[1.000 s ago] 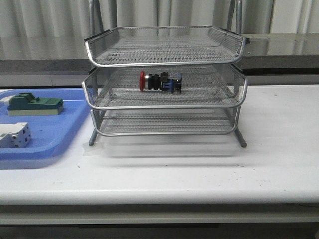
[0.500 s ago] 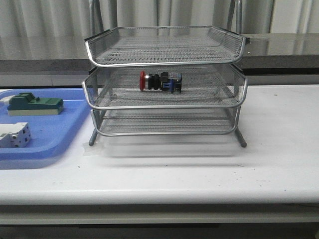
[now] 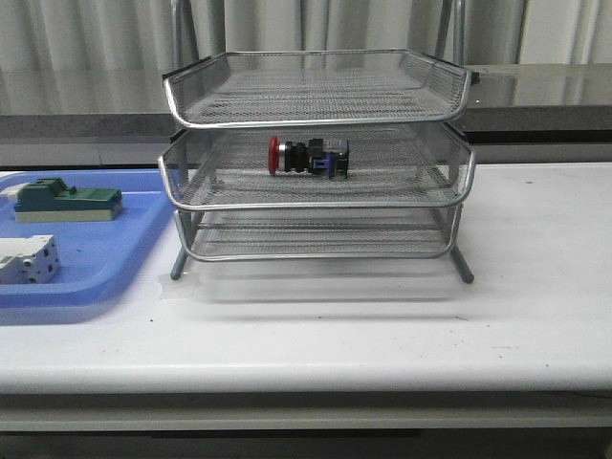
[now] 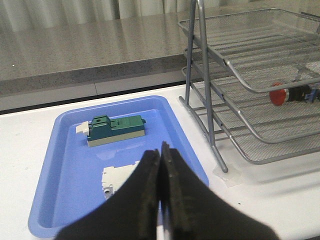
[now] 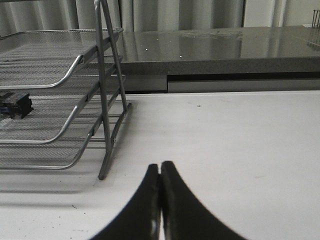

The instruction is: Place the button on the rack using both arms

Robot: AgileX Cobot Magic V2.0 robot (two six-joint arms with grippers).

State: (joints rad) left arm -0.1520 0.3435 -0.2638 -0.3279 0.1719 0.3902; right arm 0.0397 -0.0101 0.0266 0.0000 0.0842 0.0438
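The button (image 3: 308, 157), with its red head, black body and blue rear block, lies on its side on the middle tier of the silver wire rack (image 3: 316, 91). The left wrist view shows it too, the button (image 4: 292, 94) resting in that tray. Only the button's black body and blue rear block (image 5: 15, 105) show in the right wrist view. My left gripper (image 4: 160, 151) is shut and empty, hovering over the blue tray. Over bare table to the right of the rack, my right gripper (image 5: 160, 167) is shut on nothing. Neither arm appears in the front view.
A flat blue tray (image 3: 105, 258) lies left of the rack and holds a green-topped block (image 3: 65, 202) and a white terminal block (image 3: 27, 260). A grey counter ledge (image 3: 86, 124) runs behind the white table.
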